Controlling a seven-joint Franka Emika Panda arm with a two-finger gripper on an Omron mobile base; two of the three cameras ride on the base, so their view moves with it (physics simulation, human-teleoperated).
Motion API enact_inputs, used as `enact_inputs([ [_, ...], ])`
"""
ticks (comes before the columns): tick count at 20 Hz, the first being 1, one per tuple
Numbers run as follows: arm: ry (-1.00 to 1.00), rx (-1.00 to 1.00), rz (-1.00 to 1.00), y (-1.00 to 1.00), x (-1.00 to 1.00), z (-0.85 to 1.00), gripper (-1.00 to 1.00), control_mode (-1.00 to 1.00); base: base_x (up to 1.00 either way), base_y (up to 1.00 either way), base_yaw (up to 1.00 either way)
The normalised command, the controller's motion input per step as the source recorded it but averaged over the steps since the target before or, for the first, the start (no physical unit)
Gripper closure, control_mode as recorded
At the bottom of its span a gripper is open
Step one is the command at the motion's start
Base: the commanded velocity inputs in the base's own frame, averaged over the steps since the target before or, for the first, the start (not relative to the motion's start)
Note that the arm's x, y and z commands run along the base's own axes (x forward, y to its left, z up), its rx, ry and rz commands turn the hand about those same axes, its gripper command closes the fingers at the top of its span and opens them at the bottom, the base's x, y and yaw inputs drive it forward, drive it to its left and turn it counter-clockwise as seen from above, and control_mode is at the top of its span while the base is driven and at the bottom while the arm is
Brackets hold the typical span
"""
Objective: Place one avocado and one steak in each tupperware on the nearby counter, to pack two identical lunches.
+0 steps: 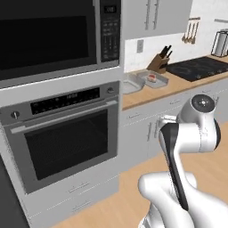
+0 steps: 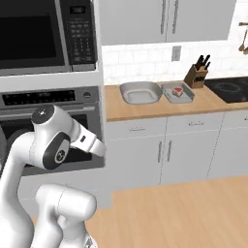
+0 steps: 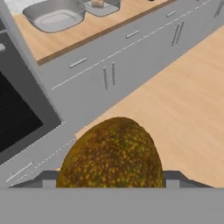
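Observation:
A brown-green speckled avocado [image 3: 111, 151] sits between my gripper's [image 3: 111, 178] dark fingertips [image 3: 48, 177], which are shut on it, held out above the wooden floor in front of the cabinets. On the light-brown counter [image 2: 145, 107] stand two grey tupperwares side by side. The left tupperware [image 2: 140, 92] [image 1: 129, 84] [image 3: 54, 15] looks empty. The right tupperware [image 2: 178, 92] [image 1: 152, 79] holds a red-pink steak [image 2: 178, 90] [image 1: 152, 78]. My hand is well short of the counter, at about cabinet height.
A wall oven [image 1: 67, 138] with a microwave [image 1: 53, 35] above it stands left of the counter. A knife block [image 2: 196, 75] and a black cooktop [image 2: 227, 89] lie to the right. Pale grey cabinet fronts [image 2: 164, 150] run below, and wooden floor [image 2: 184, 213] spreads in front.

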Motion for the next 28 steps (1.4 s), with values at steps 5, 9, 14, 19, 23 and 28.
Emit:
enact_inputs([
  [5,0.00,0.00,0.00,0.00,0.00,0.00,1.00,1.00,1.00,-1.00,0.09],
  [9,0.00,0.00,0.00,0.00,0.00,0.00,1.00,1.00,1.00,-1.00,0.12],
  [14,0.00,0.00,0.00,0.00,0.00,0.00,1.00,1.00,1.00,-1.00,0.23],
  [19,0.00,0.00,0.00,0.00,0.00,0.00,1.00,1.00,0.92,-0.76,0.40],
  [23,0.00,0.00,0.00,0.00,0.00,0.00,1.00,1.00,0.87,-0.74,0.43],
  [28,0.00,0.00,0.00,0.00,0.00,0.00,1.00,1.00,0.98,-0.49,0.33],
])
